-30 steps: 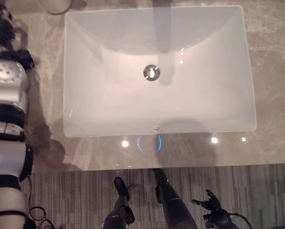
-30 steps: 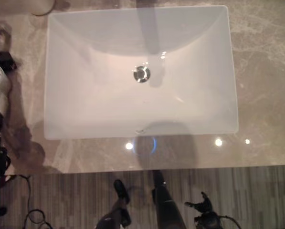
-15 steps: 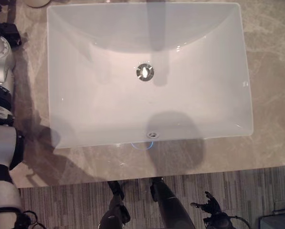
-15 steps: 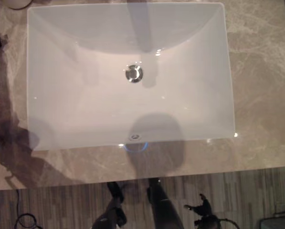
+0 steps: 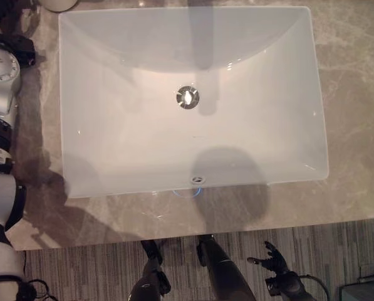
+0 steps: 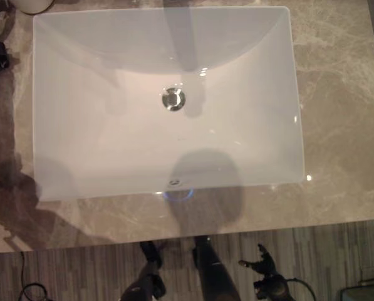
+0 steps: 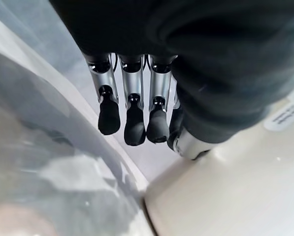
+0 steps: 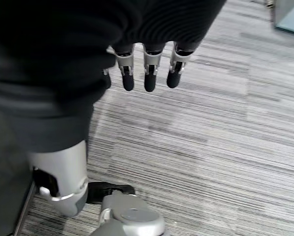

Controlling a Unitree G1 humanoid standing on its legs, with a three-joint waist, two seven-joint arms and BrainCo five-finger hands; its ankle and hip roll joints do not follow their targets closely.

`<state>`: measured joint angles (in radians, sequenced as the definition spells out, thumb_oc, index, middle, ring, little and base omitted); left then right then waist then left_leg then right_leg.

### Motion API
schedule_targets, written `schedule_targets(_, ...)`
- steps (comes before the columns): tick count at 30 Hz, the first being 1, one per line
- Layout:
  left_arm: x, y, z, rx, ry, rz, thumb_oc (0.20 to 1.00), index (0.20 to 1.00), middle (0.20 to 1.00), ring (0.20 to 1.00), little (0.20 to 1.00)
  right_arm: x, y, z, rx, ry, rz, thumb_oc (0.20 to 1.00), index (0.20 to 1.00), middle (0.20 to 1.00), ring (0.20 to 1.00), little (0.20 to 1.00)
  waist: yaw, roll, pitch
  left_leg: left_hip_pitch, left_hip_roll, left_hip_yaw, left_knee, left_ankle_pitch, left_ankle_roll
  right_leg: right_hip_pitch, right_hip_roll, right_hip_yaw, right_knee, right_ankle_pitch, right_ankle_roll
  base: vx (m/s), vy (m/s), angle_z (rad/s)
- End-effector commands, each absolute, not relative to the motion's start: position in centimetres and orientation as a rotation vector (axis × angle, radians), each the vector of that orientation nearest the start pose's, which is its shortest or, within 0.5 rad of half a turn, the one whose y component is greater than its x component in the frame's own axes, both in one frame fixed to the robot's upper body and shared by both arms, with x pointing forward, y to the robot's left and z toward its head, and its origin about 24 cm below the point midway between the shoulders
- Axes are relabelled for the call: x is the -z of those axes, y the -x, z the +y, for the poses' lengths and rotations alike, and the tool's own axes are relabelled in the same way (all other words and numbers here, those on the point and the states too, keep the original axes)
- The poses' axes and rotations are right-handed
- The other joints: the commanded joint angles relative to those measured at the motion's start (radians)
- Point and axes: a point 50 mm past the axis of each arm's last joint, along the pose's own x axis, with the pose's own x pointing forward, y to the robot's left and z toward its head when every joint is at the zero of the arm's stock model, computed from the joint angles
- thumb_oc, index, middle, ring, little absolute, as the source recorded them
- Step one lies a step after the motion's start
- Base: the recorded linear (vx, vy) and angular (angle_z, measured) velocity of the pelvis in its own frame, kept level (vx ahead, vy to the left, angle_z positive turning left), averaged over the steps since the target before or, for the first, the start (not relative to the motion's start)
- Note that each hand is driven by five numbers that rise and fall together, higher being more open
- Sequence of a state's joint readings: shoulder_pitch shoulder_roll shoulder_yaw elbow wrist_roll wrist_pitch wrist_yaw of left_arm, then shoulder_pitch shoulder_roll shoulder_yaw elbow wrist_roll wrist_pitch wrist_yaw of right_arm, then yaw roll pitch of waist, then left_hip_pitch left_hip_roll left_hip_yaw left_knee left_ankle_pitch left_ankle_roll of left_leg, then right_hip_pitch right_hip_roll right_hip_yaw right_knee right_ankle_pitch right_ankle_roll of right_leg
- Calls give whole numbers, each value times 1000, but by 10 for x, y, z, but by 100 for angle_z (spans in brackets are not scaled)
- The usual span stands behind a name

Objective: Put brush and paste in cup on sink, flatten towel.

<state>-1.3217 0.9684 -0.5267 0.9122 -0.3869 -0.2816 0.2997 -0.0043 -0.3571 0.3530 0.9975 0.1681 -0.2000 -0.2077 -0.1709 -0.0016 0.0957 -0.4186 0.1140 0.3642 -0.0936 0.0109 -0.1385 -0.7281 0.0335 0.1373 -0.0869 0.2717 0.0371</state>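
While the left arm runs up the left edge of the head views, the left robot hand hangs with fingers curled nearly shut, holding a cream rounded object that I take for the cup; same pale cup sits at the far left corner of the marble surface, just beyond the sink's corner. Centre: white rectangular sink, empty, metal drain in its middle. Brush, paste and towel can't be placed from these frames. Right robot hand hangs low over the striped carpet floor, fingers straight, empty. Handling guess: cup looks glazed, rigid, likely slippery and breakable, so wrap round the body, not the rim. Brush and paste should be light; pinch mid-length. Towel soft, press flat with open fingers.
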Motion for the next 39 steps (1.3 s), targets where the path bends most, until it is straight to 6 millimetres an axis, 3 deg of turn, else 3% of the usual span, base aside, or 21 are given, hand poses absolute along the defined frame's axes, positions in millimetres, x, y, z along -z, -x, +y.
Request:
schedule_targets(1, -337, -372, 281, -392, -628, -623, 200, 200, 200, 200, 200, 122, -143, -262, 115, 485, 812, 1000, 1000, 1000, 1000, 1000, -32, -3, 49, 6, 0, -96, 6, 45, -18, 75, 8, -74, 0, -38, 82, -100, -33, 0)
schedule_targets(3, -335, -373, 279, -380, -596, -625, 200, 200, 200, 200, 200, 122, -142, -262, 120, 485, 817, 1000, 1000, 1000, 1000, 1000, -26, 9, 46, 18, 7, -105, 6, 16, -21, 87, 13, -74, 0, -62, 89, 71, 60, 0)
schedule_targets(7, -335, -375, 279, -413, -594, -620, 200, 200, 200, 200, 200, 123, -141, -263, 125, 493, 827, 1000, 1000, 1000, 1000, 1000, -28, 10, 51, 19, 5, -102, 6, 15, -20, 86, 11, -72, 0, -60, 91, -8, 6, 0)
schedule_targets(8, -335, -375, 281, -427, -597, -617, 200, 200, 200, 200, 200, 123, -142, -263, 125, 495, 825, 1000, 1000, 1000, 1000, 1000, -35, -2, 56, 11, -3, -90, 6, 44, -17, 75, 4, -73, 0, -35, 84, -100, -45, 0)
schedule_targets(16, -306, -377, 295, -525, -621, -526, 200, 200, 200, 200, 200, 125, -140, -267, 150, 508, 852, 1000, 1000, 1000, 1000, 1000, -23, 0, 52, 53, -8, -87, 6, 40, -14, 116, -12, -79, 0, -42, 83, -12, -5, -1)
schedule_targets(17, -291, -375, 301, -541, -583, -504, 200, 200, 200, 200, 200, 126, -139, -268, 164, 507, 865, 1000, 1000, 1000, 1000, 1000, -15, 1, 47, 73, -10, -90, 6, 35, -13, 138, -19, -83, 0, -46, 82, -3, 9, -3)
schedule_targets(19, -285, -372, 302, -539, -553, -516, 200, 200, 200, 200, 200, 127, -138, -268, 170, 502, 872, 1000, 1000, 1000, 1000, 1000, -10, 1, 43, 89, -12, -92, 6, 31, -12, 154, -23, -87, 0, -49, 82, 0, 0, 0)
schedule_targets(20, -266, -366, 302, -523, -517, -519, 200, 200, 200, 200, 200, 129, -135, -268, 181, 500, 894, 1000, 1000, 1000, 1000, 1000, 3, 1, 37, 120, -16, -97, 6, 24, -10, 186, -34, -96, 0, -56, 82, 0, 0, 0)
schedule_targets(21, -265, -366, 302, -524, -516, -518, 200, 200, 200, 200, 200, 129, -135, -268, 180, 502, 894, 1000, 1000, 1000, 1000, 1000, 2, 2, 37, 122, -16, -97, 6, 24, -10, 188, -34, -97, 0, -56, 82, 8, 25, -4)
schedule_targets(22, -247, -356, 301, -488, -455, -533, 200, 200, 200, 200, 200, 130, -132, -268, 186, 501, 910, 1000, 1000, 1000, 1000, 1000, 15, 2, 33, 156, -22, -101, 6, 17, -7, 226, -43, -108, 0, -64, 82, -2, 32, 4)
schedule_targets(27, -200, -325, 299, -398, -339, -517, 200, 200, 200, 200, 200, 135, -125, -269, 200, 498, 967, 1000, 1000, 1000, 1000, 1000, 51, 5, 15, 229, -42, -109, 6, -2, 9, 305, -67, -129, 0, -84, 82, -18, 73, 15)
schedule_targets(28, -180, -313, 298, -363, -308, -484, 200, 200, 200, 200, 200, 136, -124, -268, 187, 507, 981, 1000, 1000, 1000, 1000, 1000, 65, 6, 11, 258, -51, -110, 6, -13, 17, 332, -70, -132, 0, -92, 83, -37, 84, 25)
schedule_targets(33, -153, -291, 292, -324, -273, -437, 200, 200, 200, 200, 200, 138, -126, -266, 170, 511, 996, 1000, 1000, 1000, 1000, 1000, 88, 3, 5, 295, -67, -113, 7, -12, 28, 367, -83, -136, 0, -94, 87, -43, 80, 10)
schedule_targets(34, -136, -283, 292, -300, -275, -379, 200, 200, 200, 200, 200, 141, -118, -268, 178, 510, 1037, 1000, 1000, 1000, 1000, 1000, 96, 1, -9, 314, -72, -114, 6, -21, 36, 390, -89, -144, 0, -95, 90, -40, 52, -1)
schedule_targets(38, -121, -267, 287, -244, -266, -338, 200, 200, 200, 200, 200, 144, -111, -269, 175, 522, 1087, 1000, 1000, 1000, 1000, 1000, 110, 1, -29, 344, -76, -124, 6, -30, 43, 425, -98, -158, 0, -97, 93, -39, 65, 4)
schedule_targets(39, -109, -258, 286, -226, -266, -295, 200, 200, 200, 200, 200, 146, -107, -269, 169, 528, 1109, 1000, 1000, 1000, 1000, 1000, 120, -2, -36, 361, -82, -131, 6, -33, 48, 446, -104, -168, 0, -97, 96, -31, 41, 8)
